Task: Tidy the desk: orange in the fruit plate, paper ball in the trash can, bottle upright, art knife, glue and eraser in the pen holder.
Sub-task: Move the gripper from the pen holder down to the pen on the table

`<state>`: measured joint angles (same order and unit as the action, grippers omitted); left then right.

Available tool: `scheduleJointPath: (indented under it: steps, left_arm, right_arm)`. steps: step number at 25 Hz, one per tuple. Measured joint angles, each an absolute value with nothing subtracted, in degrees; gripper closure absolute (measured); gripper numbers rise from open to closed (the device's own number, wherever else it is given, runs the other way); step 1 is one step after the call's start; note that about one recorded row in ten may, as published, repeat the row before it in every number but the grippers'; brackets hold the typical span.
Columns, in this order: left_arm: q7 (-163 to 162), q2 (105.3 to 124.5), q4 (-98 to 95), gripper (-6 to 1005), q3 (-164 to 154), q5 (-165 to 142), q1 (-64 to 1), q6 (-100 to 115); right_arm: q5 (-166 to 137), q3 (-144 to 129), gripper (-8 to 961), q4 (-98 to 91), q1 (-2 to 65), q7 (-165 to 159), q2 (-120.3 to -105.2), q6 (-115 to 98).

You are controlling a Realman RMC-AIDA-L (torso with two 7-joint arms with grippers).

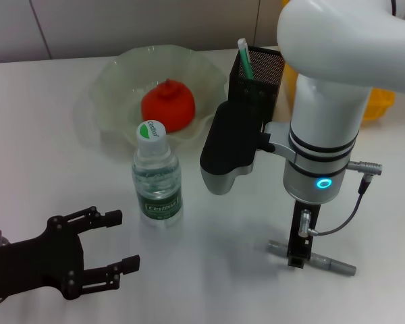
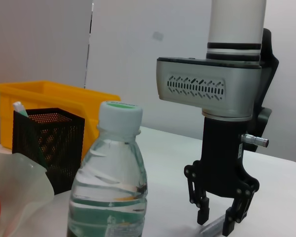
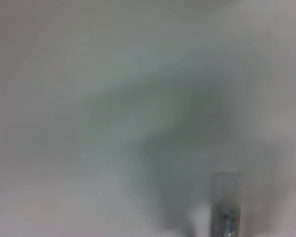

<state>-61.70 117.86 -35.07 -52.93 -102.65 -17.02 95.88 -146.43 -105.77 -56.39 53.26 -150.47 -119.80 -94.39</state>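
My right tool (image 1: 298, 251) pointed straight down at the white bench (image 1: 40, 135), right over the grey art knife (image 1: 312, 257), which lay flat there. Its fingers (image 2: 203, 213) were a little apart, one on each side of the knife (I could not tell if they touched it). My left tool (image 1: 115, 241) hung low near the front of the bench, its two fingers wide apart and holding nothing. The bottle (image 1: 156, 174) stood upright with its green and white cap on, just in front of the clear fruit plate (image 1: 111, 81). The orange (image 1: 168, 104) sat in that plate. The black mesh pen holder (image 1: 260, 74) stood beside the plate with a glue stick (image 1: 244, 55) poking out. A yellow bin (image 1: 380, 104) was behind my right arm.
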Motion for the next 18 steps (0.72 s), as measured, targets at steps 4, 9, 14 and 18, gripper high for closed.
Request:
scheduleJointPath:
  steps: [4,9,14,18]
  left_arm:
    - [-61.7,117.82,-35.1,192,-52.9,-102.7,-17.1,95.9]
    - [-61.7,117.79,-35.1,192,-52.9,-102.7,-17.3,95.9]
    - [-61.6,117.7,-35.1,192,-52.9,-102.7,-17.4,95.9]
    - [-61.6,117.68,-35.1,193,-52.9,-102.7,-17.4,95.9]
  right_arm:
    - [-146.2,-106.2,584,-56.2,53.4,-150.5,-119.8,-94.3]
    - [-146.1,-106.6,699,-55.6,53.5,-150.6,-119.82,-94.2]
    - [-146.0,-107.0,801,-55.4,53.5,-151.0,-119.86,-94.3]
    - [-146.0,-107.0,808,-55.5,53.5,-151.2,-119.89,-94.5]
